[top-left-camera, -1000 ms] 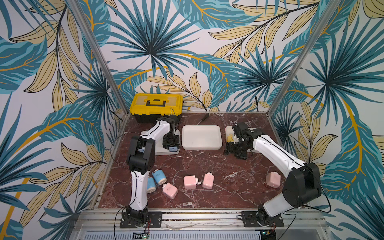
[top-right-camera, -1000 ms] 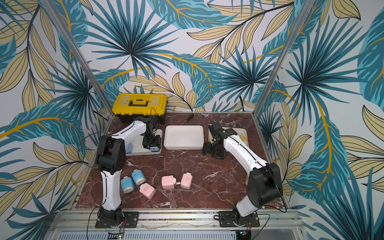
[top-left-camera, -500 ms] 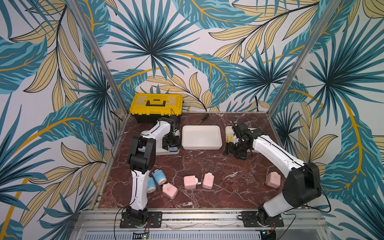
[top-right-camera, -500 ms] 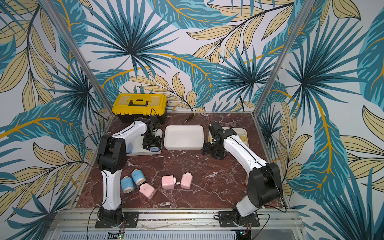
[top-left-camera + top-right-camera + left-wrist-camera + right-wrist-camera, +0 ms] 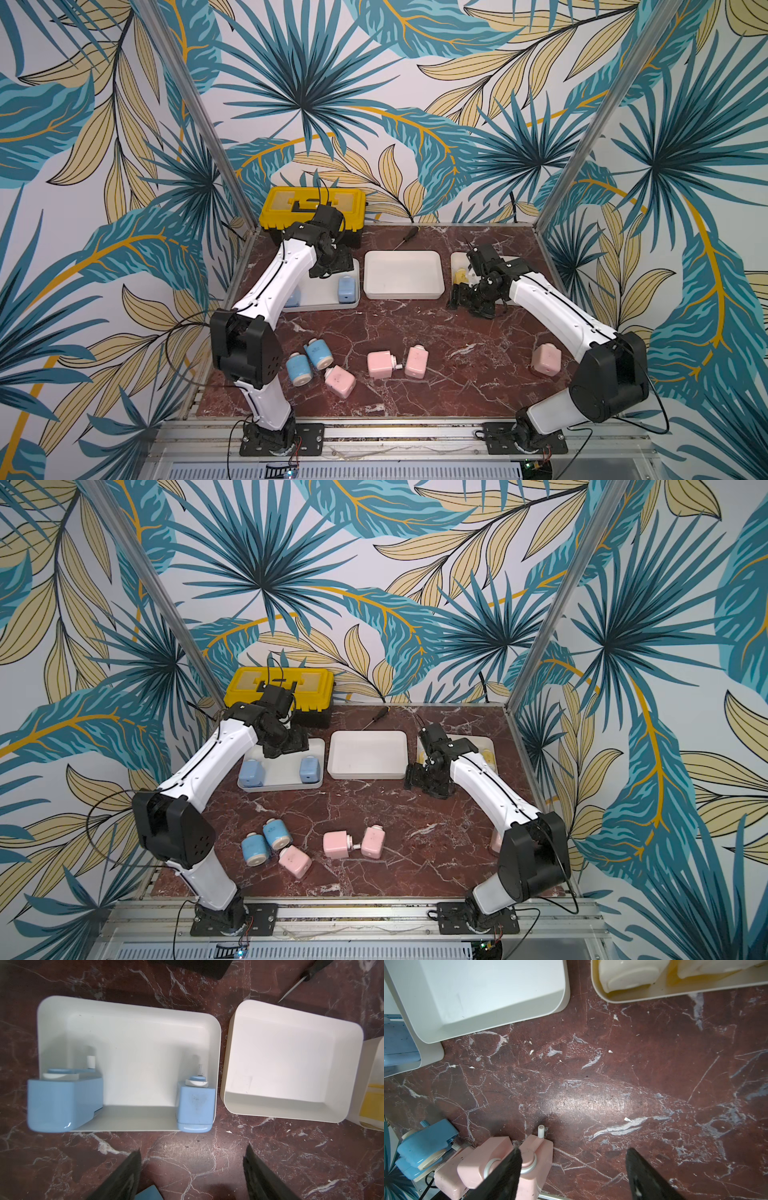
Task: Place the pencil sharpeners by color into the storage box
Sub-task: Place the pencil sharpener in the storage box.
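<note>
**Two blue sharpeners binned, pink ones loose on the bench**

Over the left white tray (image 5: 328, 305), the left gripper (image 5: 332, 266) hangs with its jaws spread and nothing between them. Two blue pencil sharpeners stand in that tray against its near wall, one at each end: the right one (image 5: 346, 289) shows in both top views, while the left one (image 5: 251, 772) is mostly hidden behind the arm in a top view and plain in the other. The left wrist view shows both upright, white caps up, well apart from the gripper's fingers (image 5: 124, 1176).

The right gripper (image 5: 471, 299) hangs well above bare bench (image 5: 415, 324) just in front of the right tray (image 5: 490, 746), jaws spread and empty. Its wrist view shows pale yellow sharpeners (image 5: 627, 974) lying in that tray; from above they are mostly covered by the arm.

The middle tray (image 5: 402, 293) holds nothing visible.

On the bench toward the front lie two more blue sharpeners (image 5: 309, 361) side by side, a pink one (image 5: 340, 380) touching them, a pink pair (image 5: 397, 363) near the centre, and a lone pink one (image 5: 546, 359) beside the right arm's elbow, largely hidden in a top view. A yellow toolbox (image 5: 311, 203) and a screwdriver (image 5: 409, 237) sit at the back.
</note>
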